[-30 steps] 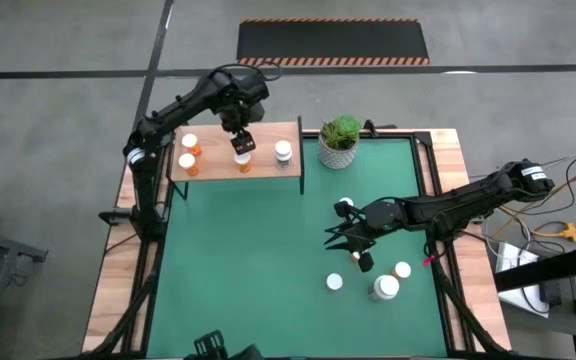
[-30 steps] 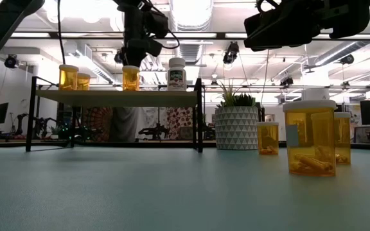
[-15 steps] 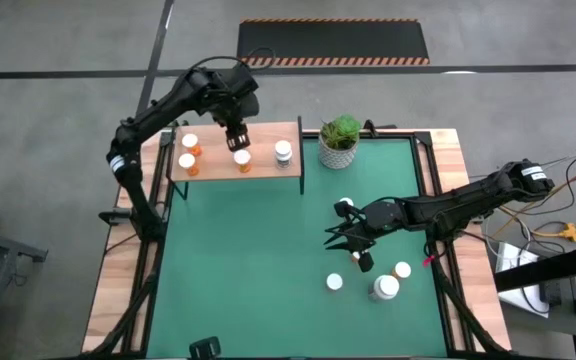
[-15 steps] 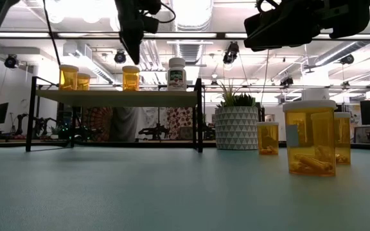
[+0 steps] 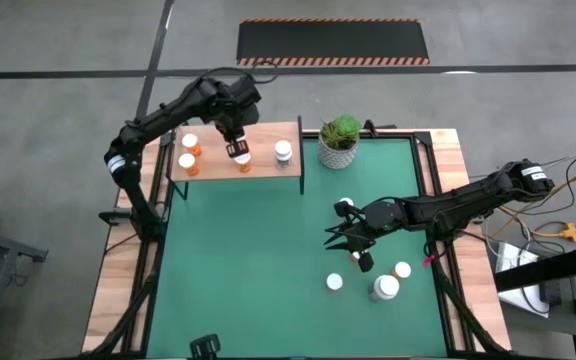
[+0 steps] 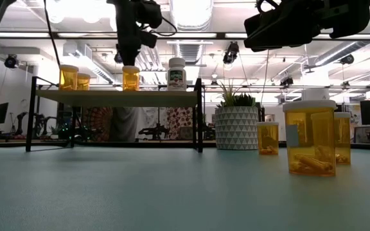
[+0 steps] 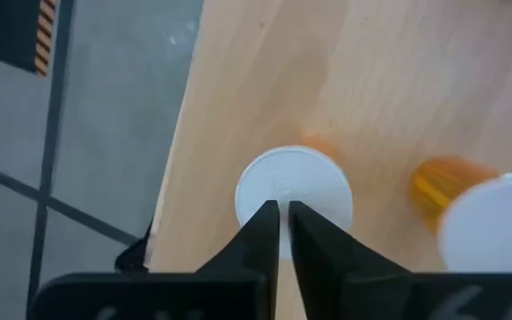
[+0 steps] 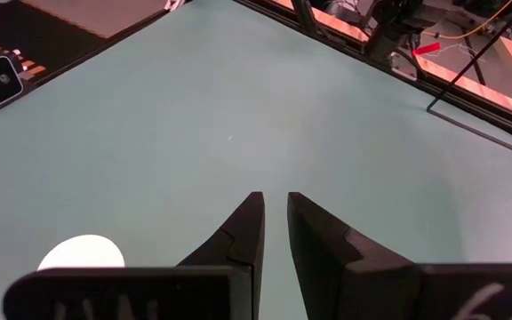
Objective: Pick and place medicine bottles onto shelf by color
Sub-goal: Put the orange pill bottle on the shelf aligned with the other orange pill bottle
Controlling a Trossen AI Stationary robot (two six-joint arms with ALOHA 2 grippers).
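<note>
High view: left gripper (image 5: 237, 150) closed and empty above an orange bottle (image 5: 241, 161) on the shelf (image 5: 264, 164); right gripper (image 5: 340, 236) nearly closed, empty, over green mat (image 5: 248, 260).

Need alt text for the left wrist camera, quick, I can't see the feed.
The left gripper hovers with jaws shut above a white-capped bottle standing on the wooden shelf. A second orange bottle stands beside it.

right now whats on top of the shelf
Four bottles stand on the shelf: two orange bottles at its left end, a third orange bottle mid-board under the left gripper, and a white bottle toward the right. The gripper covers part of the third bottle's cap.
</note>
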